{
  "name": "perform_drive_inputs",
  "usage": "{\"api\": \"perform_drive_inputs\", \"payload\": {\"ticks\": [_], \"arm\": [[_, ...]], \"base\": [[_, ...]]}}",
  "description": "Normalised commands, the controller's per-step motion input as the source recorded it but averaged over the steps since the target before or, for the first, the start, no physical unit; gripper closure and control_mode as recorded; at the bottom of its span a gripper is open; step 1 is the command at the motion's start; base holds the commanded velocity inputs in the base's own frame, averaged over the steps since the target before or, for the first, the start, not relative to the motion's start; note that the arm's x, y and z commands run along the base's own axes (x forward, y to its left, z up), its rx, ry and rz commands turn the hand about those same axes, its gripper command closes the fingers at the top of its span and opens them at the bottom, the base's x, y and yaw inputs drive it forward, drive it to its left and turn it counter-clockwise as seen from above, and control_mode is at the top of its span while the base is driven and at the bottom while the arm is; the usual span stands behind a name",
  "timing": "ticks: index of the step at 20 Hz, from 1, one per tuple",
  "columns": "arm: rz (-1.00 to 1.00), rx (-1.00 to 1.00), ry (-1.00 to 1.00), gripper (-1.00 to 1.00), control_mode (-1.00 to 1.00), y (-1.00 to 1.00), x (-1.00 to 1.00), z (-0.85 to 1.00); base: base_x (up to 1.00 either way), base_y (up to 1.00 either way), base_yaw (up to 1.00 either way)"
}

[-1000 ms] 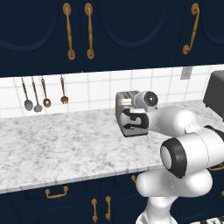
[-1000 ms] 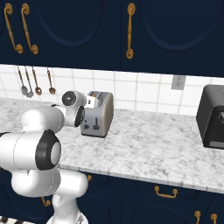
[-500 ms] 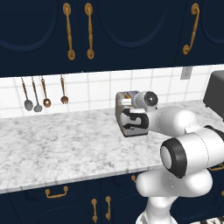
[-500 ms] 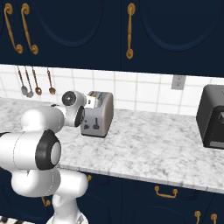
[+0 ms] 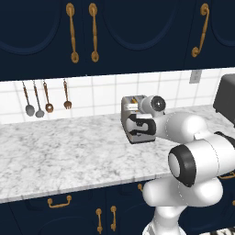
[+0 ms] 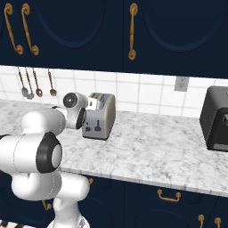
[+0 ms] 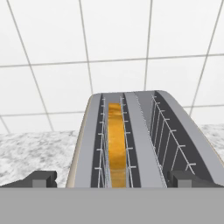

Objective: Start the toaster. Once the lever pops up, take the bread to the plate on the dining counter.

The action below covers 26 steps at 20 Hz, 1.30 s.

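Note:
The silver-grey toaster stands on the marbled worktop against the tiled wall. The bread, a golden-tan slice, sits on edge deep in the left slot in the hand view; the right slot is bare. My gripper is open, level with the toaster's near narrow end, one dark fingertip off its left side, the other in front of its right slot, and nothing is held. The plate and the dining counter are out of view.
A larger dark grey boxy appliance stands further right on the worktop. Utensils hang on the wall to the left. Navy wall cabinets with gold handles hang above the toaster.

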Motion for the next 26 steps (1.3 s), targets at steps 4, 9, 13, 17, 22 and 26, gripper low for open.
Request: {"api": "perform_drive_inputs", "payload": {"ticks": [4, 9, 13, 17, 22, 26], "arm": [[0.00, 0.00, 0.00, -1.00, -1.00, 0.00, 0.00, 0.00], [0.00, 0.00, 0.00, -1.00, -1.00, 0.00, 0.00, 0.00], [0.00, 0.00, 0.00, -1.00, -1.00, 0.00, 0.00, 0.00], [0.00, 0.00, 0.00, -1.00, -1.00, 0.00, 0.00, 0.00], [0.00, 0.00, 0.00, -1.00, -1.00, 0.00, 0.00, 0.00], [0.00, 0.00, 0.00, -1.00, -1.00, 0.00, 0.00, 0.00]], "base": [[0.00, 0.00, 0.00], [0.00, 0.00, 0.00], [0.00, 0.00, 0.00], [0.00, 0.00, 0.00], [0.00, 0.00, 0.00], [0.00, 0.00, 0.00]]}}
